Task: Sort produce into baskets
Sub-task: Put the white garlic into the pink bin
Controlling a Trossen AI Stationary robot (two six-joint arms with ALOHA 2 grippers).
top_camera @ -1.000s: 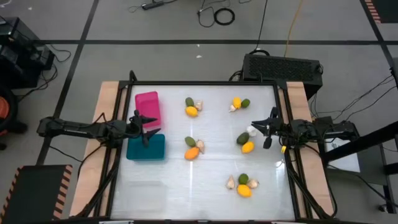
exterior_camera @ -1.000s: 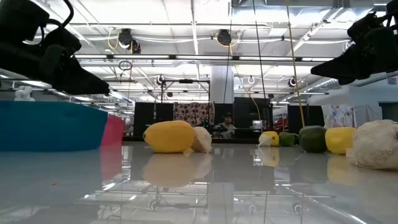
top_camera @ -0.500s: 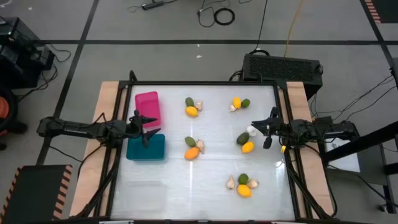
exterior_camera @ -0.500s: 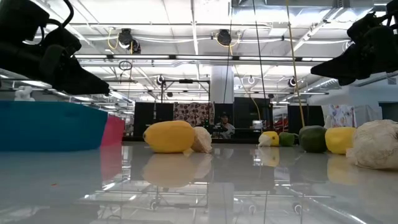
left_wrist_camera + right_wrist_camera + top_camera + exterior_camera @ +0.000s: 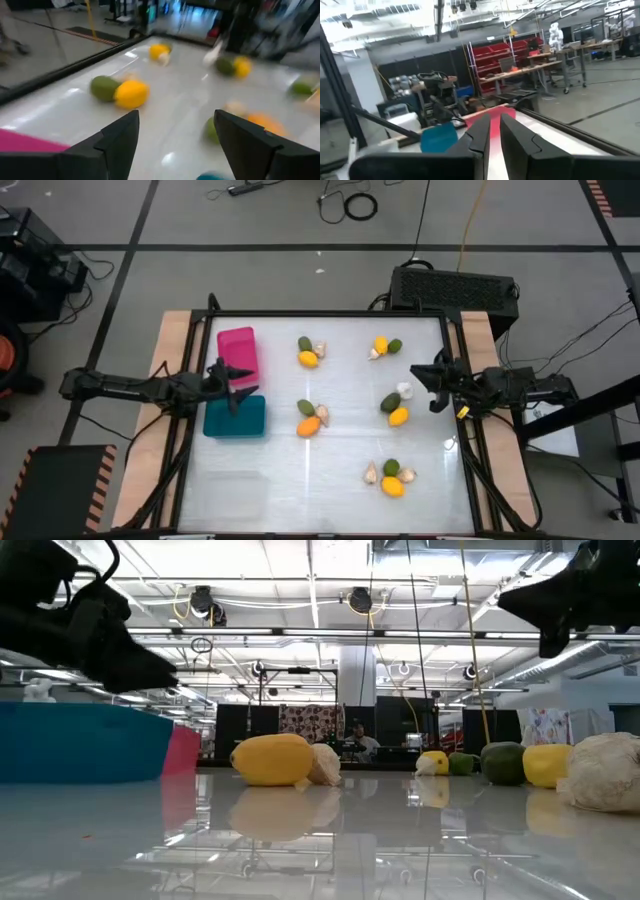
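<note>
Right gripper (image 5: 436, 385) hangs at the table's 3 o'clock edge, fingers (image 5: 481, 134) nearly together, holding nothing. A garlic bulb (image 5: 404, 391), green oval (image 5: 389, 403) and yellow fruit (image 5: 398, 416) lie just beside it, toward 8 o'clock. Left gripper (image 5: 236, 385) sits at the 9 o'clock side, fingers (image 5: 117, 137) spread wide, empty, between the pink bin (image 5: 238, 350) and teal bin (image 5: 235, 417). Other fruit clusters lie scattered mid-table.

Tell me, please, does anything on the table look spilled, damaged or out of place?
Nothing stands out. The produce sits in small tidy clusters, such as the group by the right claw. The pink basket and teal basket stand upright.
</note>
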